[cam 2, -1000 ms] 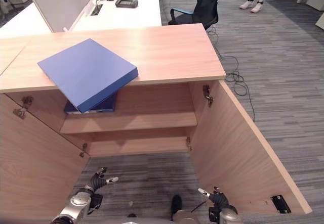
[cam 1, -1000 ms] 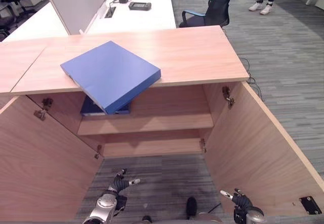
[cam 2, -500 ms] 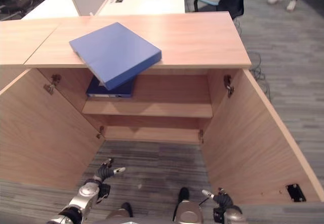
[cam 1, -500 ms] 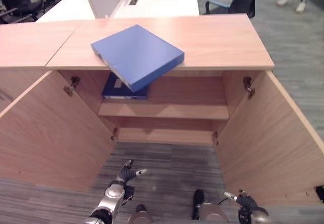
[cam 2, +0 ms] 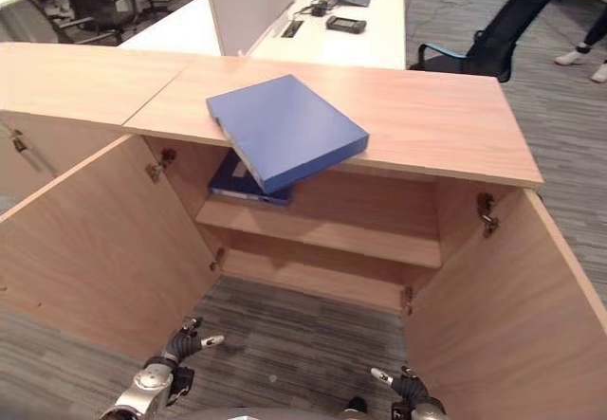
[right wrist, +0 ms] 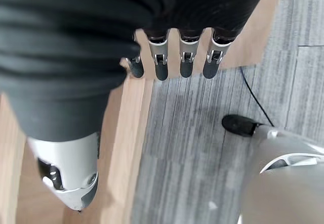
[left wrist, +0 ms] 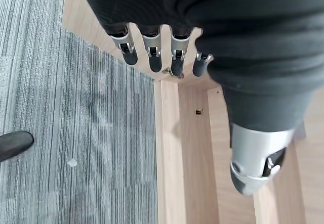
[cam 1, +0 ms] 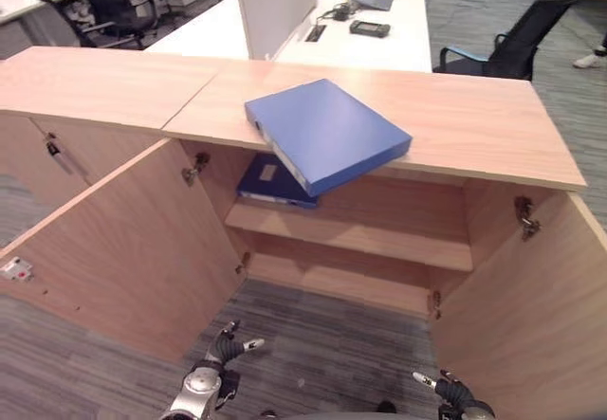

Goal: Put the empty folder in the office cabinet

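Note:
A blue folder (cam 1: 327, 134) lies flat on the wooden cabinet top (cam 1: 474, 131), one corner jutting past the front edge. The cabinet (cam 2: 313, 249) stands with both doors swung wide. On its upper shelf (cam 1: 351, 235), at the left, lies a second blue folder (cam 1: 270, 181). My left hand (cam 1: 226, 347) hangs low over the carpet in front of the cabinet, fingers relaxed and holding nothing. My right hand (cam 2: 403, 385) hangs low at the right, open and empty too. Both are far below the folder.
The left door (cam 1: 123, 240) and the right door (cam 1: 531, 316) flank the opening. Behind the cabinet stand a white desk (cam 1: 332, 31) with a divider panel and devices, and a black office chair (cam 1: 512, 45). A person's shoe (cam 2: 574, 57) shows at the far right.
The whole picture has shifted as the camera moved; the cabinet now sits further right and the left side shows more. Both hands stay low and empty. The folder has not moved.

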Motion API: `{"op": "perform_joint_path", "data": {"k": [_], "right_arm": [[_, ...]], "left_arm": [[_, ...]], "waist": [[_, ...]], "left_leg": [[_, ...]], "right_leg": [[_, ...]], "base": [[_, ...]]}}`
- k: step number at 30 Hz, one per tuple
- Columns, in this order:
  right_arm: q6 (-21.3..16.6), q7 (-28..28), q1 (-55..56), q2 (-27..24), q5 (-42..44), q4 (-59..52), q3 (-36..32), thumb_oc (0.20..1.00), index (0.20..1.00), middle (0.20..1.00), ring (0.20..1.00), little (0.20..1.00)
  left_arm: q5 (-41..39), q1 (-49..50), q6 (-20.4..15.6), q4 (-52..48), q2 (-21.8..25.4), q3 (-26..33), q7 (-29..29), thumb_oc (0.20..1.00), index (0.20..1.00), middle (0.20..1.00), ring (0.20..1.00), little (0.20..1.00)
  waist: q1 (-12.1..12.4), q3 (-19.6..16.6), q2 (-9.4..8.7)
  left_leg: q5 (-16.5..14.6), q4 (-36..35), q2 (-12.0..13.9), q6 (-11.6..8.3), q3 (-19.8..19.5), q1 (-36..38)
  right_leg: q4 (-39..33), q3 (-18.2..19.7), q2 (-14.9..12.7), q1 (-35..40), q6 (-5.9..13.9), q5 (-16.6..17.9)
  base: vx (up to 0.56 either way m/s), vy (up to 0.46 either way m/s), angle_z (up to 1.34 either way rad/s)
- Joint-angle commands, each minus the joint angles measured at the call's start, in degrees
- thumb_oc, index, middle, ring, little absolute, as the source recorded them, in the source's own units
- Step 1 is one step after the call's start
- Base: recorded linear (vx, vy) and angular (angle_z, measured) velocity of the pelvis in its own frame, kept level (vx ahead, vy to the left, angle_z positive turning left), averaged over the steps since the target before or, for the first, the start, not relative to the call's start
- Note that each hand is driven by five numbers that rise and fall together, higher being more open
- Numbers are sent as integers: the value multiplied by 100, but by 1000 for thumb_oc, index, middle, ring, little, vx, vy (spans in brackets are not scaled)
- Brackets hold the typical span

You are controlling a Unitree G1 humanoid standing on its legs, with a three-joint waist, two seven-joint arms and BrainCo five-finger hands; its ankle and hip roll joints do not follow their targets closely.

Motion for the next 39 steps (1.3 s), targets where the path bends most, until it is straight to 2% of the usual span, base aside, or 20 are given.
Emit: {"op": "perform_joint_path", "data": {"k": [1,5,8,10,11,12,13,14,15,18,19,20,22,27,31,32,33,34,36,39], "right_arm": [[-88,-54,-363,34,-168,14,23,1000,1000,1000,1000,1000],[-113,-55,-408,61,-170,-33,27,1000,1000,1000,1000,1000],[-111,-38,-457,39,-161,-47,63,1000,1000,1000,1000,1000],[-107,-42,-460,40,-175,-52,75,1000,1000,1000,1000,1000],[-123,-38,-453,60,-174,-17,85,1000,1000,1000,1000,1000],[-125,-38,-455,57,-174,-14,88,1000,1000,1000,1000,1000],[-134,-43,-440,55,-160,-10,78,1000,1000,1000,1000,1000],[-139,-47,-422,51,-132,10,62,1000,1000,1000,1000,1000],[-148,-61,-379,41,-84,39,18,1000,1000,1000,1000,1000],[-149,-74,-341,32,-39,96,-26,1000,1000,1000,1000,1000],[-155,-55,-249,13,-1,105,-51,1000,1000,1000,1000,1000],[-170,-60,-220,-43,-24,145,-55,1000,1000,1000,1000,1000],[-171,-73,-228,-76,-30,163,-60,1000,1000,1000,1000,1000],[-194,-51,-180,-201,30,208,-104,1000,1000,1000,1000,1000],[-214,-35,-198,-293,58,182,-89,1000,1000,1000,1000,1000],[-210,-37,-186,-343,52,178,-87,1000,1000,1000,1000,1000],[-210,-37,-187,-343,52,178,-88,1000,1000,1000,1000,1000],[-216,-45,-173,-380,67,159,-111,1000,1000,1000,1000,1000],[-203,-69,-176,-439,83,131,-138,1000,1000,1000,1000,1000],[-172,-96,-212,-522,96,153,-130,1000,1000,1000,1000,1000]], "left_arm": [[58,-431,-170,35,128,115,43,1000,1000,1000,1000,1000],[69,-441,-169,51,164,132,29,1000,1000,1000,1000,1000],[70,-436,-158,38,182,141,28,1000,1000,1000,1000,1000],[64,-439,-153,33,183,140,25,1000,1000,1000,1000,1000],[80,-452,-147,50,185,127,4,1000,1000,1000,1000,1000],[80,-454,-149,52,182,130,3,1000,1000,1000,1000,1000],[80,-457,-147,47,175,116,-1,1000,1000,1000,1000,1000],[76,-479,-149,43,172,97,-2,1000,1000,1000,1000,1000],[60,-499,-147,41,177,95,-12,1000,1000,1000,1000,1000],[80,-515,-158,93,158,67,-27,1000,1000,1000,1000,1000],[87,-487,-173,85,121,41,-31,1000,1000,1000,1000,1000],[97,-455,-177,109,93,60,-19,1000,1000,1000,1000,1000],[97,-444,-178,115,62,55,-15,1000,1000,1000,1000,1000],[70,-374,-166,59,-7,23,-14,1000,1000,1000,1000,1000],[0,-410,-150,15,-20,20,-17,1000,1000,1000,1000,1000],[-45,-420,-140,-45,-26,22,-24,1000,1000,1000,1000,1000],[-45,-421,-139,-46,-26,22,-24,1000,1000,1000,1000,1000],[-60,-444,-138,-72,-30,0,-16,1000,1000,1000,1000,1000],[-88,-463,-127,-129,-40,-26,-12,1000,1000,1000,1000,1000],[-127,-478,-134,-72,-105,-50,29,1000,1000,1000,1000,1000]], "waist": [[104,194,-67],[136,214,-69],[81,413,36],[66,468,86],[-6,513,145],[0,516,153],[-49,529,170],[-109,551,187],[-178,554,148],[-269,545,167],[-361,494,154],[-365,437,181],[-356,408,210],[-470,376,324],[-532,439,365],[-517,511,356],[-529,514,361],[-502,596,321],[-485,718,283],[-450,768,254]], "left_leg": [[-292,71,-119,122,-202,-288],[-325,14,-248,215,-161,-330],[-410,14,-291,310,9,-231],[-425,14,-282,332,56,-210],[-460,14,-291,343,113,-162],[-473,14,-279,335,120,-154],[-478,14,-301,341,119,-130],[-489,14,-305,334,124,-102],[-513,14,-371,324,145,-82],[-517,14,-353,288,121,-71],[-536,14,-376,288,140,-35],[-531,14,-359,270,156,11],[-528,14,-336,251,160,26],[-508,100,-120,107,135,168],[-512,777,137,-85,124,-48],[-317,1354,277,-203,80,-257],[-333,1392,290,-211,63,-278],[-82,1895,361,-285,36,-516],[195,2563,384,-377,-182,-901],[189,2467,442,-369,-396,-1091]], "right_leg": [[353,245,-551,175,561,-559],[550,274,-674,35,618,-481],[1451,399,-806,-519,668,-196],[1667,404,-784,-664,669,-188],[1762,334,-612,-836,642,-291],[1794,342,-604,-848,636,-318],[1720,376,-460,-916,598,-422],[1564,384,-263,-954,518,-539],[1111,329,-82,-951,467,-548],[696,357,-29,-879,491,-494],[554,770,65,-846,468,-450],[464,907,133,-781,416,-440],[416,885,164,-751,400,-445],[360,1051,403,-595,211,-603],[298,1092,553,-449,50,-780],[230,1096,622,-278,-59,-880],[223,1082,630,-271,-66,-878],[193,1063,613,-163,-135,-919],[149,1048,627,-35,-241,-956],[43,1052,553,98,-197,-1004]], "base": [[39,200,4],[11,127,0],[-16,177,-3],[14,98,-14],[49,61,-16],[78,79,-18],[80,8,-17],[148,-29,-15],[124,-52,-6],[119,-103,11],[140,-110,29],[139,-110,13],[84,-88,-30],[105,-134,-21],[49,-156,-3],[29,-164,1],[8,-174,1],[-13,-129,-1],[11,-124,4],[38,4,-5]]}}
